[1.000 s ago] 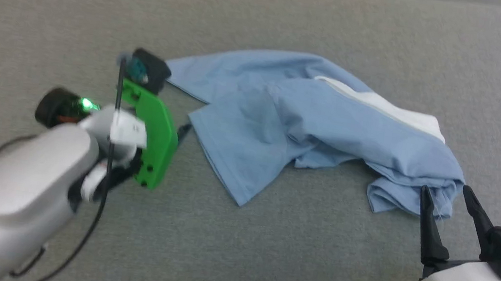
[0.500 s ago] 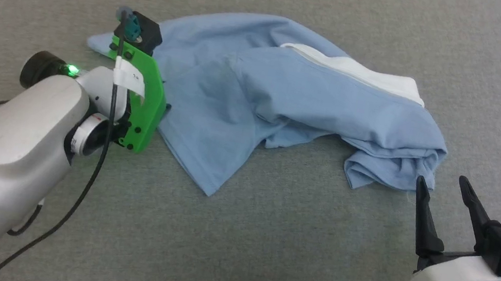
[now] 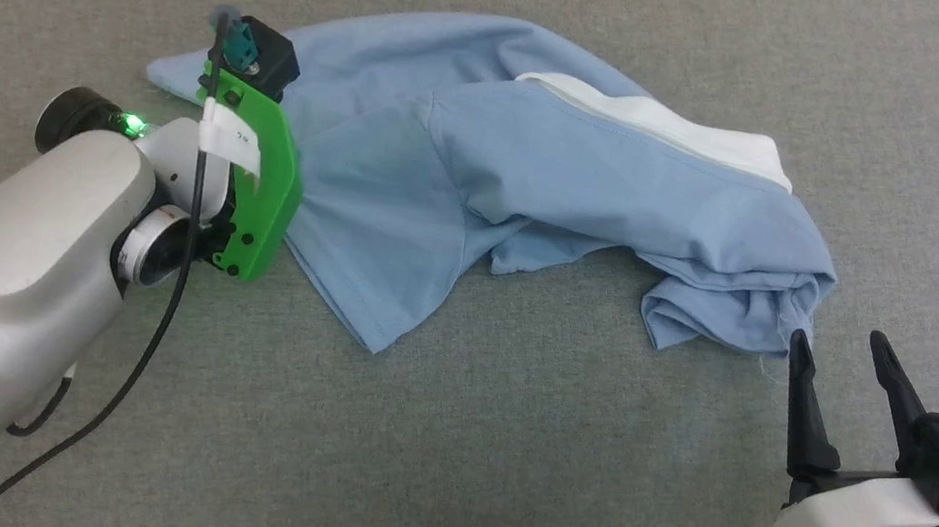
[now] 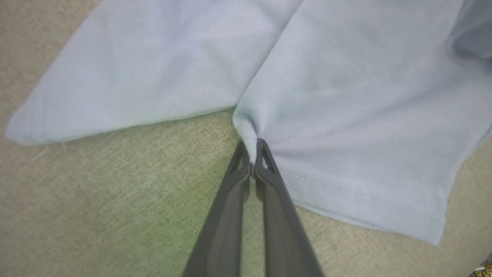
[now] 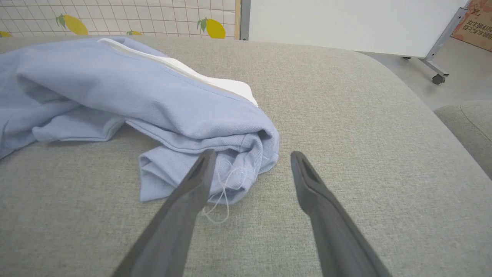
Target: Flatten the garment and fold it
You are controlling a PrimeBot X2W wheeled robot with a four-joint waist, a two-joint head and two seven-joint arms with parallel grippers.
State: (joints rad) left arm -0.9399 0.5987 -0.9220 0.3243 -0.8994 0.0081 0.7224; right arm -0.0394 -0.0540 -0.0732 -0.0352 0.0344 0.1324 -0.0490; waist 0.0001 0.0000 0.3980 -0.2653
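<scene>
The garment [image 3: 536,181], a light blue shirt with a white collar band [image 3: 681,132], lies crumpled on the grey cushion [image 3: 498,451]. My left gripper [image 4: 251,148] is shut on a pinch of the garment's [image 4: 346,96] edge where a sleeve meets the body; in the head view its fingers are hidden behind the green wrist bracket [image 3: 256,178]. My right gripper [image 3: 840,343] stands open just in front of the bunched right end of the garment [image 5: 215,154], fingertips apart and holding nothing; loose white threads hang near its left finger [image 5: 192,184].
The grey cushion stretches wide around the shirt, with bare room at the front and right. In the right wrist view the cushion's rounded edge [image 5: 423,107] drops off at the right, a white board on casters [image 5: 346,23] stands beyond, and a tiled wall with lemon prints [image 5: 115,15] is behind.
My left gripper has closed on the garment's edge; it stood open before. The head camera tilted down, so the scene shifted. The right gripper stays open near the bunched end.
</scene>
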